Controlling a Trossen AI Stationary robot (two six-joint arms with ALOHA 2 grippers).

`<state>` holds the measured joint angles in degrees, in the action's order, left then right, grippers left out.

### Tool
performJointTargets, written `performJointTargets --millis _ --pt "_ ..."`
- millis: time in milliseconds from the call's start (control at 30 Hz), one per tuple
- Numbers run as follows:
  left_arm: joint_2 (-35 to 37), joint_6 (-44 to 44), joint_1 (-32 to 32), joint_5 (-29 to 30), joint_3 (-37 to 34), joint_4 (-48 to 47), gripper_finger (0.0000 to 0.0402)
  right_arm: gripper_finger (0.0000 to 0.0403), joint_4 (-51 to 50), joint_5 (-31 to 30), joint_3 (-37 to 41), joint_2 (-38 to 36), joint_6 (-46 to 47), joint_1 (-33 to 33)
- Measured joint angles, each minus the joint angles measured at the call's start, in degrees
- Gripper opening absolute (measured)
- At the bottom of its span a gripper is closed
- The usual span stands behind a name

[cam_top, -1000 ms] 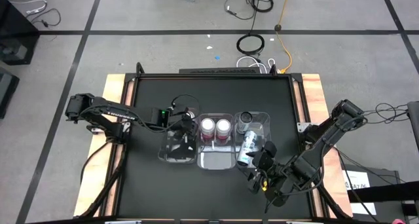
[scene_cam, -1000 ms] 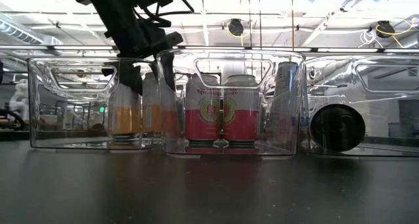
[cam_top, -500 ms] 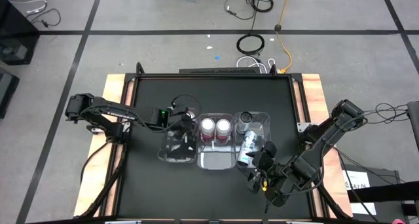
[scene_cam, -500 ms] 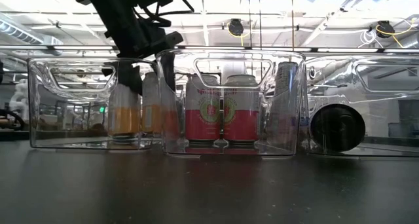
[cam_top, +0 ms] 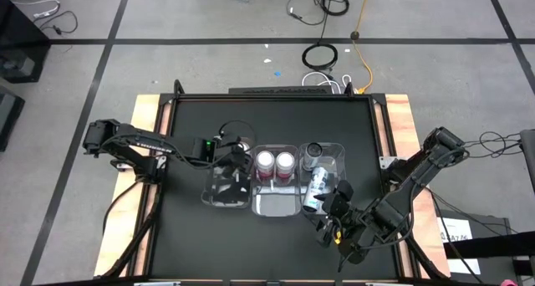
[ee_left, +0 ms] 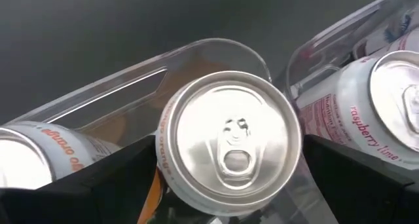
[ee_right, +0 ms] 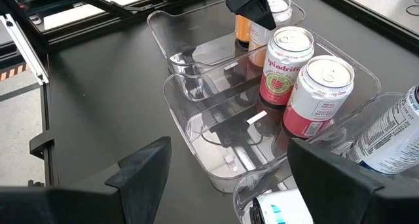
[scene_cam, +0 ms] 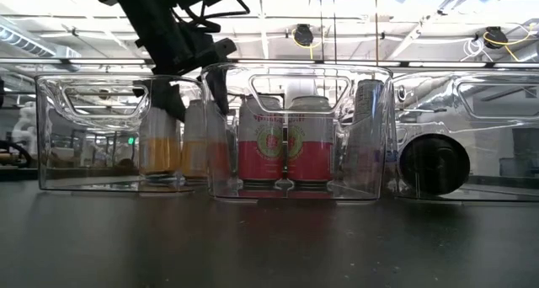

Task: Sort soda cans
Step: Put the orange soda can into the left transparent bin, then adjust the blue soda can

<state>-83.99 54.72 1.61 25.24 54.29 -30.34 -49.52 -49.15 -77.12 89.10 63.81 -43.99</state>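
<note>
On a matte black bench, three clear, glossy plastic bins with rounded corners sit side by side near the centre. At nine o'clock of the row, the left bin holds two upright orange-sided cans with smooth silvery tops, both at its twelve o'clock end. The left gripper hangs directly over one orange can, its dark fingers spread wide on either side of the round lid without touching it. The middle bin holds two red-sided cans standing together, pale tops up, also at its twelve o'clock end. The right bin holds two white cans: one upright, one lying on its side. The right gripper waits at five o'clock of the bins, low over the bench, with its fingers wide apart and holding nothing.
</note>
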Motion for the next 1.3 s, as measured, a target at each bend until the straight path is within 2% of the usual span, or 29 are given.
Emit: performJointTargets --millis 333,467,767,900,1100,1300 --pt "0.35 -3.07 0.00 -0.28 5.02 -2.08 0.0389 0.0298 0.02 1.26 -0.02 0.00 0.00 0.02" --pt "0.35 -3.15 0.00 0.73 7.73 -6.89 0.0389 0.0298 0.07 3.04 -0.02 0.00 0.00 0.00" --pt "0.72 -2.98 0.00 5.65 16.56 -23.26 0.0389 0.0298 0.36 3.02 -0.02 0.00 -0.15 -0.81" --pt "2.73 -4.48 0.49 7.12 20.19 -25.86 0.0389 0.0298 0.39 3.02 -0.02 0.00 -0.02 -0.92" --pt "7.29 -13.06 3.45 6.56 23.05 -25.64 0.0389 0.0298 0.41 3.02 -0.02 0.00 -0.02 -0.92" --pt "10.20 -16.52 9.49 5.84 23.07 -26.21 0.0389 0.0298 0.42 3.02 -0.02 0.00 3.66 -0.92"
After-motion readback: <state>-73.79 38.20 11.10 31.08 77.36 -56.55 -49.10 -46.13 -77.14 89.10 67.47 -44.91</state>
